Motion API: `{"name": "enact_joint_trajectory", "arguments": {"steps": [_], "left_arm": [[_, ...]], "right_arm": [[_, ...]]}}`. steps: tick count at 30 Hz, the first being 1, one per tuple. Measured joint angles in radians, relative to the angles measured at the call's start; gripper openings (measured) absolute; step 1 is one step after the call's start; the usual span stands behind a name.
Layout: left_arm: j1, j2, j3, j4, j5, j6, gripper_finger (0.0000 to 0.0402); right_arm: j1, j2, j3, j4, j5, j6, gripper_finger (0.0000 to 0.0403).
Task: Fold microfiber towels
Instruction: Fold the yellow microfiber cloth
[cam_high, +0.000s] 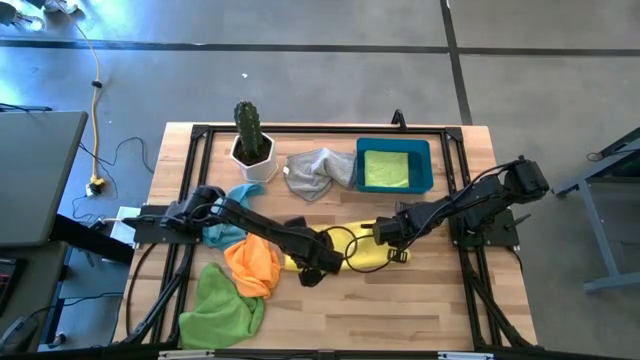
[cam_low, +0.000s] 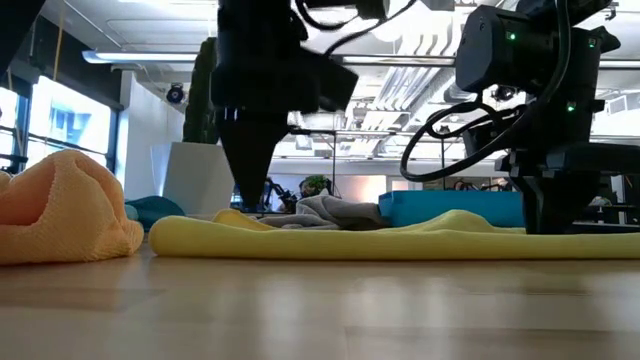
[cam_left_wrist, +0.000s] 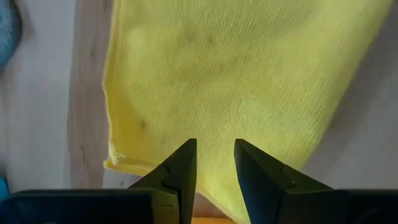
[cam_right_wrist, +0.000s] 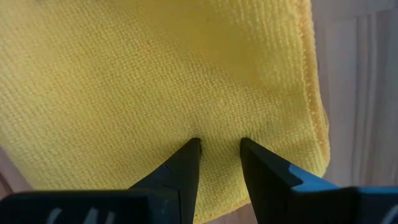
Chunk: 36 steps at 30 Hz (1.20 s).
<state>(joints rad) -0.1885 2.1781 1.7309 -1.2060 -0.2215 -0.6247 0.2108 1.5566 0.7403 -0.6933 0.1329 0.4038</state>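
Landmark: table (cam_high: 400, 310), light wood with a black frame
Cactus (cam_high: 247, 127): in a white pot (cam_high: 252, 160) at the table's far edge
Bin (cam_high: 428, 170): blue, right of the cactus at the same edge
Cable (cam_high: 97, 90): yellow, on the floor left of the table

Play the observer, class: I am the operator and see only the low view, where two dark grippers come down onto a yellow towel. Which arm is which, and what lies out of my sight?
Observer: In the high view, the left gripper works the yellow towel's left end, the right gripper its right end.
Operator: Are their jaws apart?
Observer: Both wrist views show a gap between the fingers, tips over the cloth.
Operator: What is in the blue bin?
Observer: A lime green towel, lying flat.
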Motion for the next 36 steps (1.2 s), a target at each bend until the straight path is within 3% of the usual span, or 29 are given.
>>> {"name": "enact_joint_trajectory", "arguments": {"steps": [17, 28, 36], "left_arm": [[-0.050, 0.082, 0.000, -0.073, -0.028, -0.018, 0.0097], [-0.063, 0.115, -0.002, -0.227, 0.057, -0.072, 0.0093], [-0.076, 0.113, 0.026, -0.233, 0.084, -0.088, 0.0092]], "right_arm": [[0.000, 0.001, -0.002, 0.003, 0.000, -0.002, 0.0114], [0.000, 0.001, -0.002, -0.003, 0.000, -0.003, 0.0114], [0.000, -0.010, 0.001, -0.017, -0.002, -0.003, 0.0114]]}}
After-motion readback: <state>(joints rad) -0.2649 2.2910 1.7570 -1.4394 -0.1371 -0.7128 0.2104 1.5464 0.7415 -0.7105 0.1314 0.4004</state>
